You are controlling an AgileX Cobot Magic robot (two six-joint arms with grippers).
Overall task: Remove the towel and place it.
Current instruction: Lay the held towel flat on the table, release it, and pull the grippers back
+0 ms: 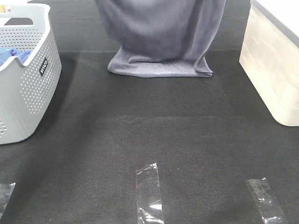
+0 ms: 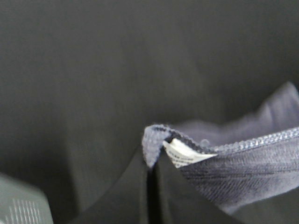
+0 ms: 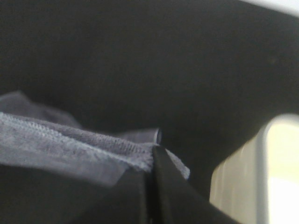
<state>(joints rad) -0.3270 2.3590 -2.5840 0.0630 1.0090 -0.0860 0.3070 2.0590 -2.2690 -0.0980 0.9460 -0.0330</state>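
1. Where the black table mat [image 1: 149,135] meets the left edge of the high view, a pale grey perforated basket [image 1: 32,79] stands; a bright blue cloth [image 1: 11,55] lies inside it.
2. The left gripper [image 2: 152,165], seen only from its wrist camera, has its jaws pressed together on one corner of the towel [image 1: 161,37], right beside a small white label [image 2: 187,155].
3. In the far middle of the table the slate-grey towel hangs from above the frame, clear of the basket; its lower hem is bunched and rests on the mat; nearer the camera, strips of clear tape [image 1: 148,191] are stuck to the mat.
4. The right gripper [image 3: 152,161], also seen only from its wrist camera, is clamped on the stitched hem at the other top corner.
5. At the right edge stands a cream-white bin [image 1: 273,70], well apart from the towel.
6. Risk, as a judgement: both grips take only a thin edge of cloth; a sharp pull, or the hem dragging on the rough mat, could tug a corner free; the towel would then fall in a heap.
7. Risk: if the arms lower unevenly, or do not draw the cloth flat, it may land folded or wrinkled; a wide swing could brush the basket or the bin.
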